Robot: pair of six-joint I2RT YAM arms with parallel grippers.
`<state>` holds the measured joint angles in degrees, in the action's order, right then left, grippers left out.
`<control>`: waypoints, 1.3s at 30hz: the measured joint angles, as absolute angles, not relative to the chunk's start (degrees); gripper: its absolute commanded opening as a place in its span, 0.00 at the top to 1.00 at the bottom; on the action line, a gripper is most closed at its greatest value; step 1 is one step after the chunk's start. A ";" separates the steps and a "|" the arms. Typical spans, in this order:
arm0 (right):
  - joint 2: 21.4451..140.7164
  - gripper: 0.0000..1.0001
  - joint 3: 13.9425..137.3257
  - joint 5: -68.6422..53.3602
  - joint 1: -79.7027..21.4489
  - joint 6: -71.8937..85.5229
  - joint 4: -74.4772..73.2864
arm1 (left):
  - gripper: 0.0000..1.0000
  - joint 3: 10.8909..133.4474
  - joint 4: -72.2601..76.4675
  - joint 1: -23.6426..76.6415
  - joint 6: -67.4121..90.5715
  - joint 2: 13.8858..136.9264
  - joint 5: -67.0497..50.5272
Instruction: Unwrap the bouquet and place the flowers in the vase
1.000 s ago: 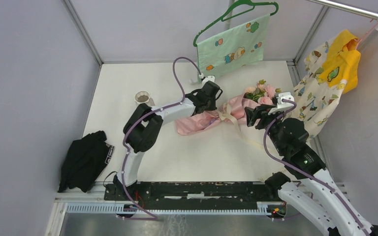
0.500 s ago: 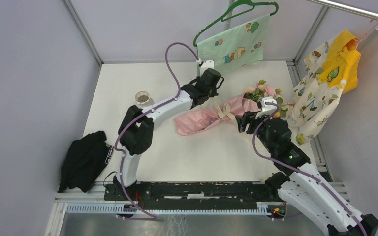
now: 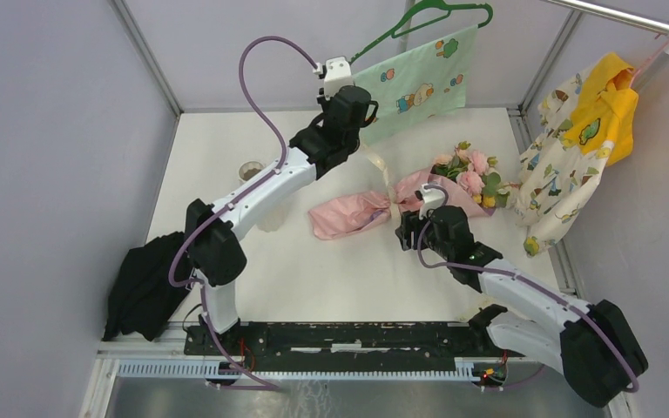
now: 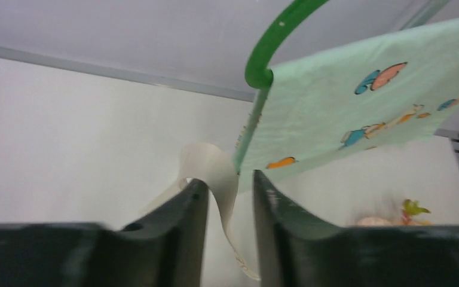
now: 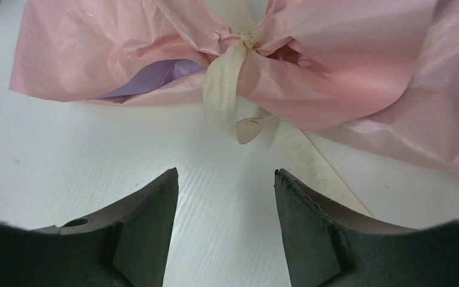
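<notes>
Top external view: the bouquet (image 3: 357,212) lies on its side at the middle of the tabletop (image 3: 314,279), with the flowers (image 3: 466,174) pointing toward the far right corner. The vase (image 3: 251,171) stands upright near the left edge, partly hidden by the left arm. Left gripper (image 4: 228,179): high above the far edge, jaws narrow, the ribbon (image 4: 212,164) passing between them; whether they pinch it cannot be told. Right gripper (image 5: 225,174): low over the tabletop, jaws wide and empty, just beside the ribbon's knot.
</notes>
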<state>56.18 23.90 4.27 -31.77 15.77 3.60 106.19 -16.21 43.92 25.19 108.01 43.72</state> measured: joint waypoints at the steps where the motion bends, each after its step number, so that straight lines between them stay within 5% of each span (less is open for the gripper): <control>1: 58.02 0.36 23.94 4.03 -31.77 15.75 4.69 | 0.44 106.45 -16.25 43.81 24.51 108.12 45.06; 13: 69.71 0.37 28.53 2.48 -31.77 15.49 9.43 | 0.18 94.65 -13.13 43.57 22.09 103.85 47.33; 20: 71.70 0.37 34.72 5.54 -31.79 14.26 8.03 | 0.62 90.39 -11.33 43.57 21.69 102.78 42.87; 24: 72.64 0.38 36.45 9.43 -31.77 13.69 6.76 | 0.75 86.76 -10.11 43.57 23.09 102.98 39.86; 39: 71.29 0.40 32.12 17.47 -22.50 15.38 -1.54 | 0.82 88.49 -8.32 43.59 24.58 125.54 30.02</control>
<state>71.29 32.12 17.47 -22.50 15.38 -1.54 88.49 -8.32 43.59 24.58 125.54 30.02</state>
